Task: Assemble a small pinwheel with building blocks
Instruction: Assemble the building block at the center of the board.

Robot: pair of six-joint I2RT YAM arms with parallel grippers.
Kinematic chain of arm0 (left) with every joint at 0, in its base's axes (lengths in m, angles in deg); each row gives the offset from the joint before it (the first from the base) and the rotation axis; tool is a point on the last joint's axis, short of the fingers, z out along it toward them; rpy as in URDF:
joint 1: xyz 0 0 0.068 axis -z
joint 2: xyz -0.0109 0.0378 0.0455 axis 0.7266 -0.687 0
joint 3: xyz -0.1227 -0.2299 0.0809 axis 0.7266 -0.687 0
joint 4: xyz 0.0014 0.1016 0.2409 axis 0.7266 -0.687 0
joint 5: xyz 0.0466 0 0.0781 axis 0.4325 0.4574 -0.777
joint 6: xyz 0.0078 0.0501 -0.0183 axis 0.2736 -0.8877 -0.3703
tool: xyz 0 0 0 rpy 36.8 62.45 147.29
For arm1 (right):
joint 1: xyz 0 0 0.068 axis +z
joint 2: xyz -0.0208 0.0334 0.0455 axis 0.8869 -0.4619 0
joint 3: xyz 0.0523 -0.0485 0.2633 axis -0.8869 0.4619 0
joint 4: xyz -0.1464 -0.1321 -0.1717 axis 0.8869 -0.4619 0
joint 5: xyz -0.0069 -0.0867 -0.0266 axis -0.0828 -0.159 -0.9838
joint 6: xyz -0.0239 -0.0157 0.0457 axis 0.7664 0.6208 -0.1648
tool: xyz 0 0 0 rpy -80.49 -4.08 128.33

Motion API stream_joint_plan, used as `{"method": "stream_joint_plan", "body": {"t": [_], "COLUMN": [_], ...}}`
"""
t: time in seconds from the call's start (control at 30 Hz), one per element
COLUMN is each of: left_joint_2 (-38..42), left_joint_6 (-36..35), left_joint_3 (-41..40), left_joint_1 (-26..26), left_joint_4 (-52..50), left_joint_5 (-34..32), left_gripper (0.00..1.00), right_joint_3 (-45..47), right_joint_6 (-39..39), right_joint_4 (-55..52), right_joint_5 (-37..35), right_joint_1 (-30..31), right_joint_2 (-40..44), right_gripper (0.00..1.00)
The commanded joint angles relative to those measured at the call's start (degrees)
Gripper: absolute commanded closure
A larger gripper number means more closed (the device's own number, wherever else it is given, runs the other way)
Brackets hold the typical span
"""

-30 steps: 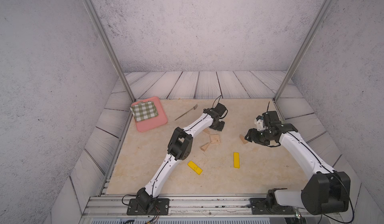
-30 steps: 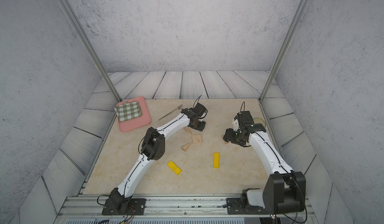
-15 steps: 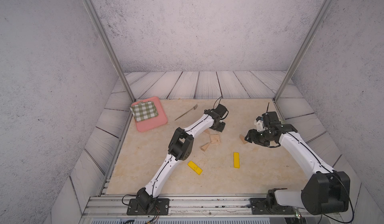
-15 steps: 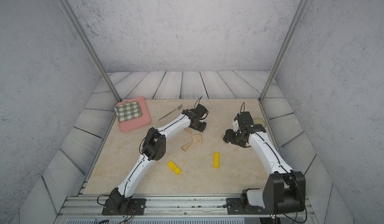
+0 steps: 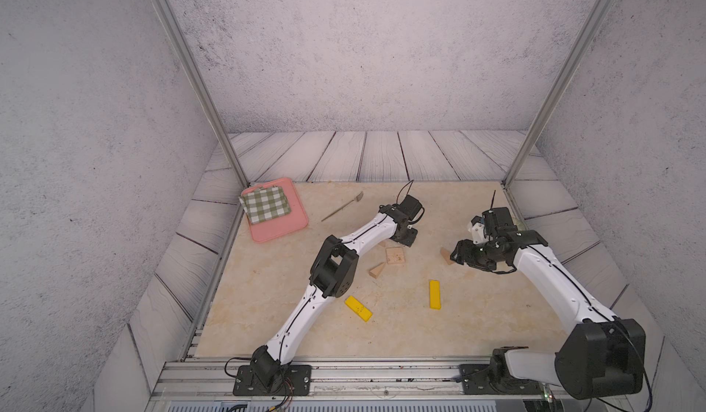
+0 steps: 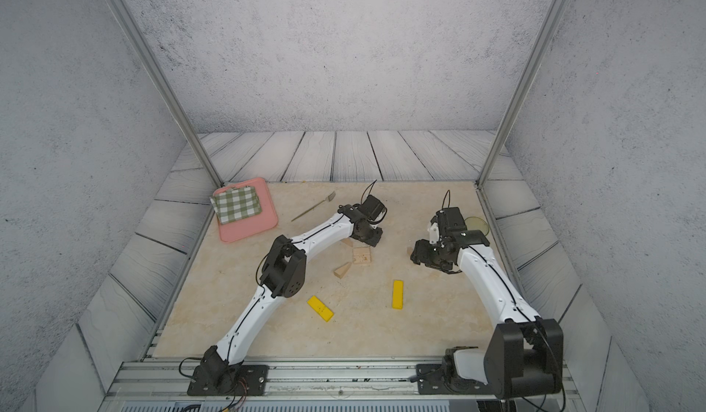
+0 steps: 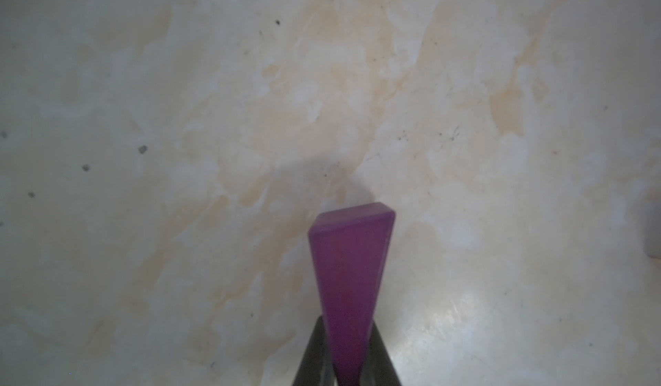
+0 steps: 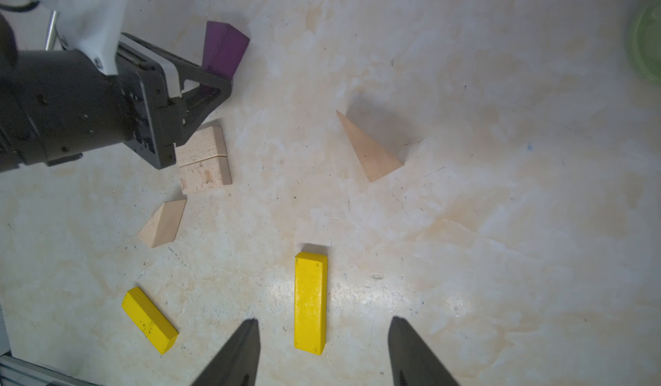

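Your left hand [image 7: 346,327] is clamped on the purple wedge [image 7: 352,259]. Your right hand [image 8: 323,321] stands part open, empty, with the tan wedge [image 8: 372,151] nearby, untouched.

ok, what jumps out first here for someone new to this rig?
The purple wedge pinched in the left gripper, by the tan square mid-table. Then two yellow bars lying loose nearer the front, and the pink tray with a checked cloth at the far left corner.
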State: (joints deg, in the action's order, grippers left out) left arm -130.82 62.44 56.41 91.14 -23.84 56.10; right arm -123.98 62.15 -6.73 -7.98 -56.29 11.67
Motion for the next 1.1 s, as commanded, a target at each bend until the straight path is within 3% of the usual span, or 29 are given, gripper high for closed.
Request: {"method": "stream_joint_plan", "body": {"t": [0.0,0.2,0.4,0.63,0.83,1.07], "left_joint_2": [2.26,4.16,4.69,5.05,12.61,30.71], "left_joint_6": [0.68,1.06,1.97,3.06,4.90,8.49], "left_joint_3": [-2.58,-5.70,-6.14,-6.38,-8.93,-27.91], "left_joint_1": [0.99,1.08,1.13,1.08,0.60,-1.40], "left_joint_4": [-1.49,-0.05,0.89,1.38,0.62,13.71], "left_joint_5": [0.13,-0.11,-0.06,0.86,0.32,1.64], "left_gripper": [0.94,0.88,0.67,0.51,0.43,0.36], "right_joint_3": [0.31,0.41,0.58,0.01,-2.65,-8.33], "right_joint_6": [-0.42,-0.43,-0.46,-0.14,1.70,5.61], "right_joint_4": [-0.39,-0.30,-0.34,-0.82,-2.07,-4.72], "right_joint_5": [0.93,1.01,0.97,0.28,-1.80,-7.68], "right_joint_1": [-0.18,-0.18,-0.21,-0.22,-0.30,-0.20], "right_joint_2": [2.08,2.32,2.60,2.74,-0.59,-7.89], "right_gripper": [0.39,0.38,0.39,0.38,0.37,0.36]}}
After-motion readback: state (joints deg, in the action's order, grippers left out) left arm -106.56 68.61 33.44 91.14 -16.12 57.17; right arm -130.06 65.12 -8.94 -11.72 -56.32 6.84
